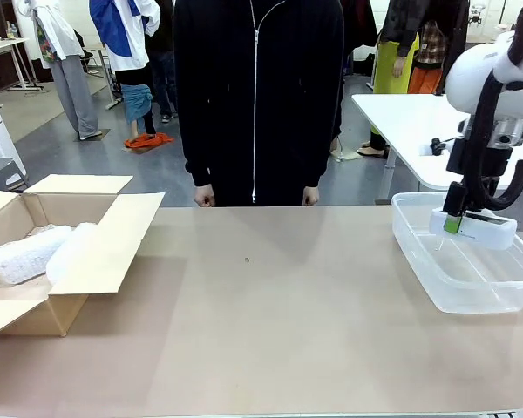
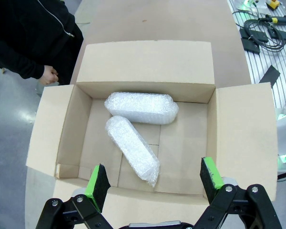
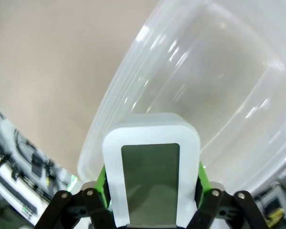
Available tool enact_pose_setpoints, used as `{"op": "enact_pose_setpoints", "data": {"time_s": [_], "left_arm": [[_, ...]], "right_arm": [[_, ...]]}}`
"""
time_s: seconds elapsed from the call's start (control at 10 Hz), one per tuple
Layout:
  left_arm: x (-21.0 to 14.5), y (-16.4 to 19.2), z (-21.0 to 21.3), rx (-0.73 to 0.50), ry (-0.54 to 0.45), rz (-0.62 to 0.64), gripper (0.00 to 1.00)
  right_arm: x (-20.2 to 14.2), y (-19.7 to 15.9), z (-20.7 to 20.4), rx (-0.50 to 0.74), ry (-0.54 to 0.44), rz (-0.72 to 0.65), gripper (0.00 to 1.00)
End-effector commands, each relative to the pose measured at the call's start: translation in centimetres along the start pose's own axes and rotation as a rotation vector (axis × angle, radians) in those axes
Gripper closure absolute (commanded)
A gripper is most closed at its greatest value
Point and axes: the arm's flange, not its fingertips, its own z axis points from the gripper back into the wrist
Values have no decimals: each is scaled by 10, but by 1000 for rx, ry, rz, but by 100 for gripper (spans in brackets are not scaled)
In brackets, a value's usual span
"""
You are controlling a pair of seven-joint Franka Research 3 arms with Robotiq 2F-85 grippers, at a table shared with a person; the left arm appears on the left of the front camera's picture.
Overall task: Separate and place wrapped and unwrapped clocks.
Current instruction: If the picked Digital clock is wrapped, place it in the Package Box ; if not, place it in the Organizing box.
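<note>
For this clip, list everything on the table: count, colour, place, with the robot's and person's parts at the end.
Table: one, tan, spanning the front view.
Cardboard box: one, brown, flaps open, at the robot's left end of the table.
Bubble-wrapped bundles: two, whitish, lying inside the box, touching at one end.
Plastic tub: one, clear, at the robot's right end of the table.
Clock: one, white with a grey-green screen, held over the tub.
Person's hands: two, hanging at the table's far edge, black sleeves.
Left hand: black with green pads, open above the box.
Right hand: black with green pads, shut on the clock.
</note>
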Motion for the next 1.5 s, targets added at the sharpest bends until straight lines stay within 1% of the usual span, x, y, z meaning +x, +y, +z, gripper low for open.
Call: {"op": "enact_pose_setpoints", "data": {"time_s": [0.0,0.2,0.4,0.5,0.7,0.8,1.0,1.4], "left_arm": [[-1,-4,1,-3,-2,-25,0],[-1,-4,1,-3,-2,-25,0],[-1,-4,1,-3,-2,-25,0],[-1,-4,1,-3,-2,-25,0],[-1,-4,1,-3,-2,-25,0],[-1,-4,1,-3,-2,-25,0],[-1,-4,1,-3,-2,-25,0],[-1,-4,1,-3,-2,-25,0]], "right_arm": [[0,-1,-19,-19,-151,-140,21],[8,12,-42,-45,-110,-225,21],[13,24,-64,-101,-57,-247,21],[14,23,-72,-133,-46,-233,21],[14,13,-86,-228,-28,-264,21],[14,6,-92,-253,-17,-279,21],[15,-3,-98,-258,-7,-310,21],[14,-18,-102,-144,-40,-342,21]]}}
